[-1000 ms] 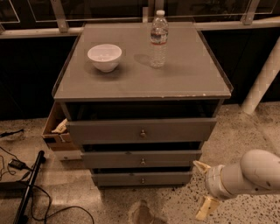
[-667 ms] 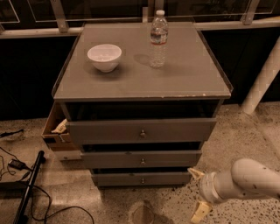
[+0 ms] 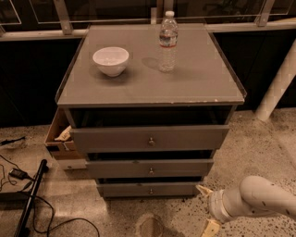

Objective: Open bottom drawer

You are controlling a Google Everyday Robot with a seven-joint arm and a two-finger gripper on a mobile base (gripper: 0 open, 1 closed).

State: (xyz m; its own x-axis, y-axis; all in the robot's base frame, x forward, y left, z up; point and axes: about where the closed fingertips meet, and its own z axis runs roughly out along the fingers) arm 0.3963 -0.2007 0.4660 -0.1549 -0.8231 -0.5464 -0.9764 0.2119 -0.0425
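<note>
Speckled floor (image 3: 259,139), dark windows (image 3: 115,9) behind, white post (image 3: 277,85) right, cables (image 3: 17,174) left, tool (image 3: 206,208) low over floor.

No text, brand, number or sign can be read anywhere. The only label is the pale band around the water bottle (image 3: 168,41), which stands on the bench (image 3: 185,88) well above and to the left of the gripper (image 3: 206,209); its print cannot be made out. The gripper itself is low on the right, just right of the bottom drawer (image 3: 129,189), with its fingers apart and no readable marking on it
</note>
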